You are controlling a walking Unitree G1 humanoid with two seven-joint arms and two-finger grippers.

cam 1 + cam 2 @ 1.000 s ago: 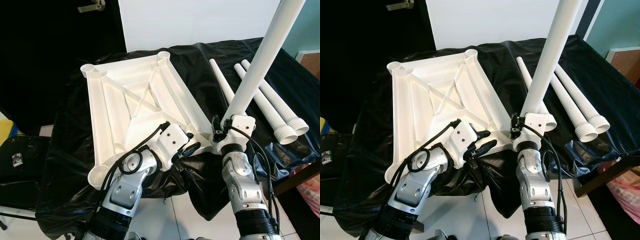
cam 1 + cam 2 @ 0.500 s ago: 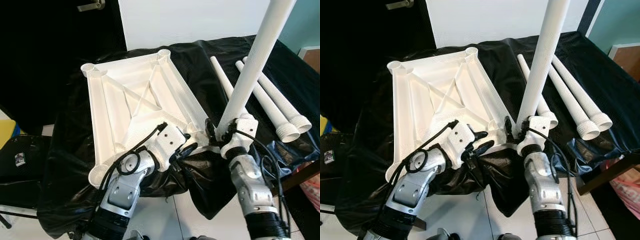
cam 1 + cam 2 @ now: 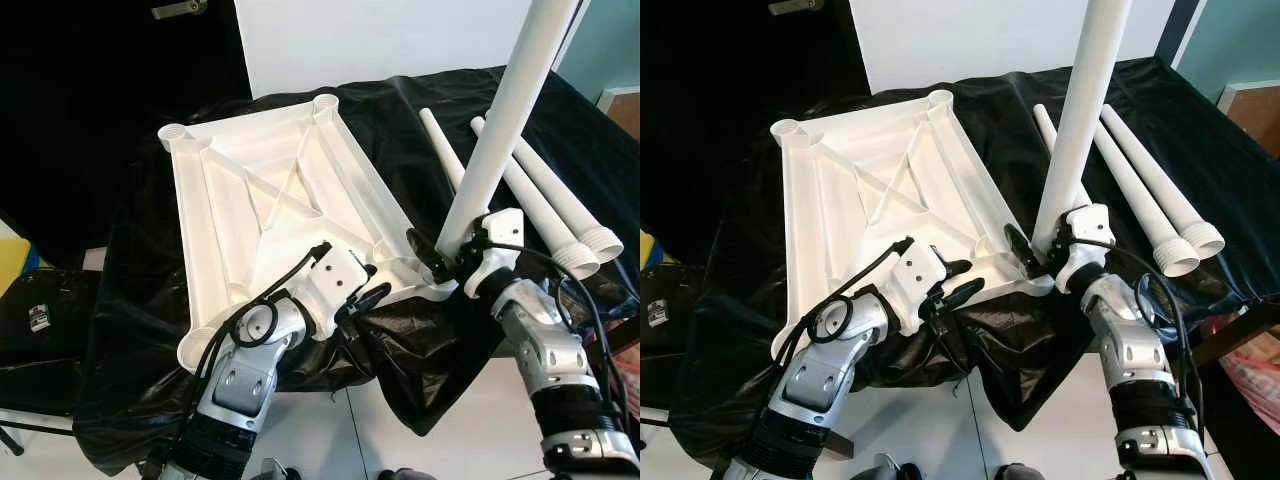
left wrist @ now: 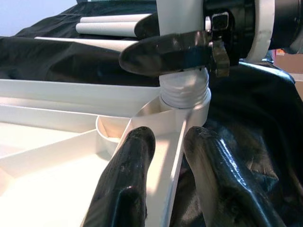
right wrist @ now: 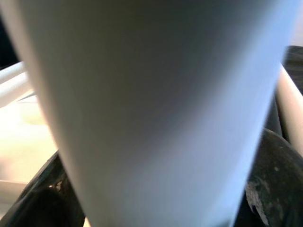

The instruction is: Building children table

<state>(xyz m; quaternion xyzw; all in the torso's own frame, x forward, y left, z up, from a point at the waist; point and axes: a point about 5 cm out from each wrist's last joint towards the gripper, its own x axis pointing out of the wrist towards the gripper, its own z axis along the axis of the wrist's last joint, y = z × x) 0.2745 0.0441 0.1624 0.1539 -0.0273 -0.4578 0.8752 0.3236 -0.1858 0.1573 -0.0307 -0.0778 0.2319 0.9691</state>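
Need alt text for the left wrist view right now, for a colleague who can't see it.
The threaded end of a white table leg sits in the corner socket of the upturned white tabletop, held by the right gripper. The left gripper straddles the tabletop's rim just below it.

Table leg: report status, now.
Right gripper shut on table leg, threaded end in tabletop corner socket. Left gripper open around tabletop rim. Three spare legs lie alongside, nothing blocking.

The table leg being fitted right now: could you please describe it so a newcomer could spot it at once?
On the black-draped bench lies an upturned white tabletop. At its near right corner socket stands the table leg, held by the right pincer. Unlike the three spare legs lying flat, it stands nearly upright.
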